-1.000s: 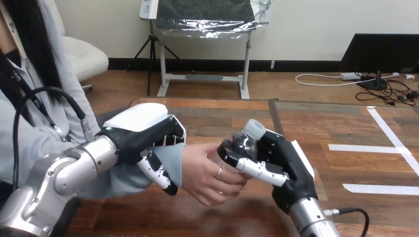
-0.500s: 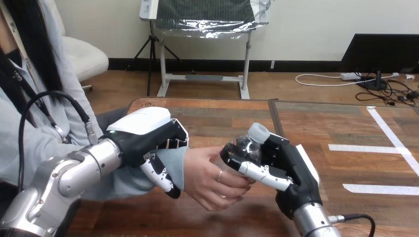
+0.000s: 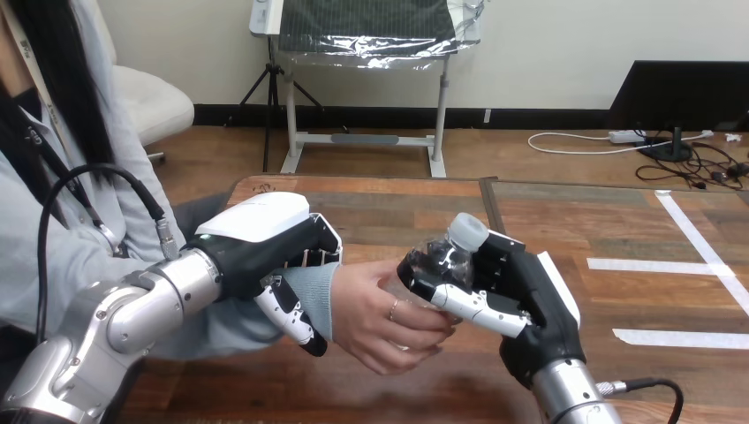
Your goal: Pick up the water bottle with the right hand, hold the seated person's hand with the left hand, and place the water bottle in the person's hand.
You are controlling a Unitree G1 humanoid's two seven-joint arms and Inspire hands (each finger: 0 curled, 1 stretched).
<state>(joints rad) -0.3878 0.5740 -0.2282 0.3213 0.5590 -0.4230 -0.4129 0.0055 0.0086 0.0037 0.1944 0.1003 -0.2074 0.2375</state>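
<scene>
Bottle is up off the desk, tilted, cap pointing up and away from the robot. Right robot hand is clamped on it: thumb crosses the bottle's near side, fingers wrap its far side, no slack visible. The grip sits on the bottle's upper body, probably so the lower part is free for the taker.

Person's hand is just left of the bottle and under it, cupped, with fingers curling onto the bottle's lower part. So that hand and the right robot hand are both on the bottle. Can't tell who bears the weight.

Left robot hand is further left of the bottle, closed round the person's wrist at the sleeve cuff. Its white back is on top, fingers over the far side, thumb down the near side. Reads as a steadying hold, to fix the palm at bottle height.

Judgement: pick-up done, wrist hold done, hand-over at its last step. The bottle meets the palm but is not yet let go. Next move likely calls for a slow opening of the right robot hand. Risk: the bottle tips out if the person's fingers aren't closed on it.
</scene>
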